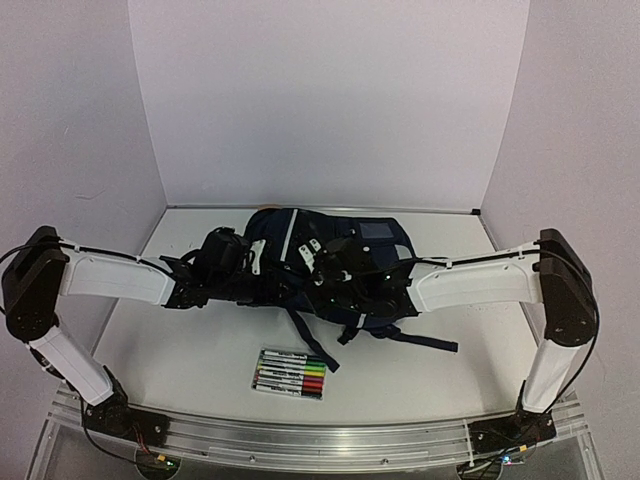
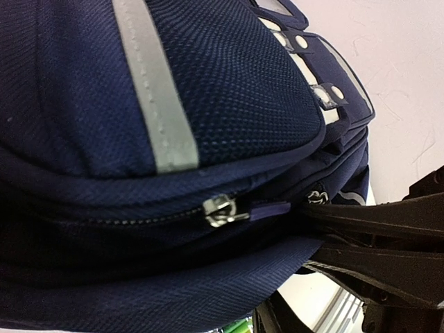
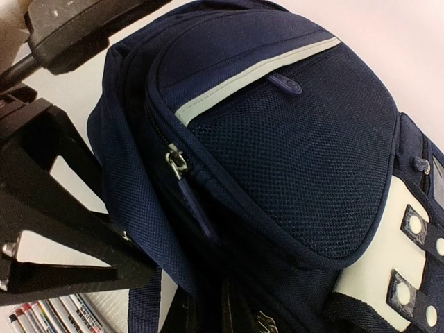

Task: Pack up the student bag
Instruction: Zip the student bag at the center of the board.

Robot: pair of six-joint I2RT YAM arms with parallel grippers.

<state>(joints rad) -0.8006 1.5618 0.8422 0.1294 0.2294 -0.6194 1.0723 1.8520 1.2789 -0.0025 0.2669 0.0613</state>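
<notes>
one thing needs filling here, the student bag (image 1: 350, 262), and i think you have hardly begun. it lies in the middle of the table (image 1: 180, 340), with its dark straps trailing toward the arm bases.

a pack of markers (image 1: 290, 374) sits out on the table, between the bag and the bases. it is near one strap end but not in the bag. so nothing looks packed yet, as far as you can see.

in the left wrist view, the zip slider (image 2: 220, 210) sits on a zip that looks closed. my guess is you must open the bag first, then put the markers in, then zip it up.

both arms reach in to the bag. your left gripper (image 1: 262, 268) is at the bag's left side, with its black fingers (image 2: 374, 216) at the bottom edge of the left wrist view. i cannot tell if its jaws are apart or pinching something. your right gripper (image 1: 316, 263) has its jaws together, up against the bag. i cannot tell if any cloth is caught between them.

the table is white, flat and smooth, with a few faint marks. plain white walls (image 1: 320, 100) stand at the back and on both sides. a metal rail (image 1: 300, 440) runs along the near edge, where the arms are bolted on.
</notes>
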